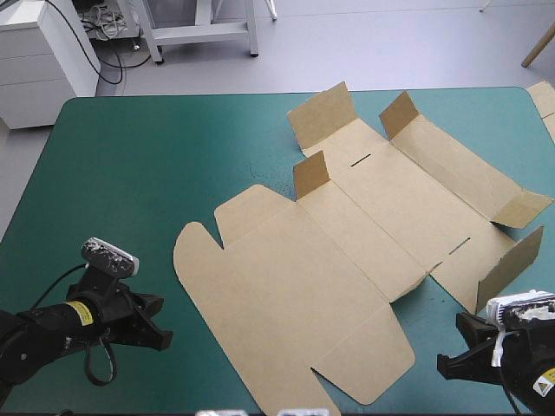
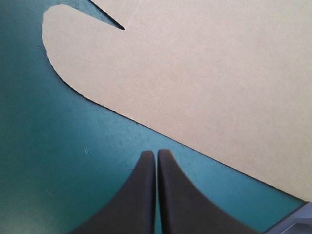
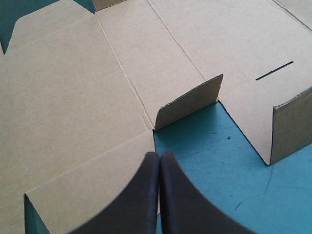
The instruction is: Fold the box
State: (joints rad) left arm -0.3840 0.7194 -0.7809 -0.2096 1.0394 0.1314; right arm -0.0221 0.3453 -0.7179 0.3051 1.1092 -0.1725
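Box of brown cut board (image 1: pixel 347 260) lies mostly flat mid-table on the teal-green cover (image 1: pixel 130 156), small flaps (image 1: pixel 310 173) raised — left gripper (image 2: pixel 156 155) and right gripper (image 3: pixel 159 156) sit closed, empty, at its near edge.

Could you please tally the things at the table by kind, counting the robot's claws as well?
Brown box, a cut sheet with a few flaps raised: 1
Black claws, left claw and right claw, both shut: 2
Edge of more board at the table's far right corner: 1
Total: 4
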